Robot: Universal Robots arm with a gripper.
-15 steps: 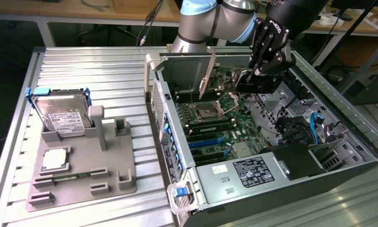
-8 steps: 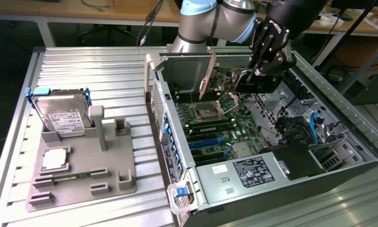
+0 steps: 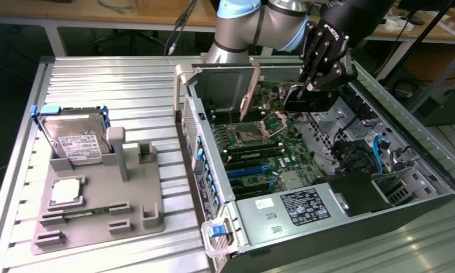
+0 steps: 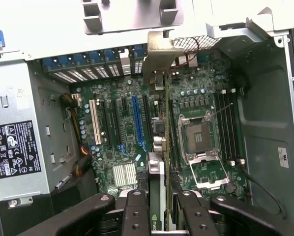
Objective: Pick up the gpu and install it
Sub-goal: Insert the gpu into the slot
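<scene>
The gpu [image 3: 272, 91] is a slim green card with a long silver bracket [image 3: 249, 94] at one end. It hangs on edge inside the open computer case [image 3: 212, 170], above the motherboard [image 3: 265, 153]. My gripper [image 3: 309, 94] is shut on the card's end opposite the bracket. In the wrist view the gpu [image 4: 157, 172] runs edge-on between my black fingers [image 4: 135, 211]. Its bracket [image 4: 159, 49] reaches toward the case's rear slot openings. The card sits over the board between the blue expansion slot [image 4: 136, 123] and the CPU socket [image 4: 198, 135].
On the exterior view's left a grey fixture [image 3: 98, 199] holds a silver hard drive [image 3: 75, 139], a processor chip [image 3: 66, 192] and a narrow memory stick [image 3: 82, 214]. Inside the case are a power supply [image 3: 303, 205], black cables [image 3: 356, 159] and drive bays [image 3: 402, 187].
</scene>
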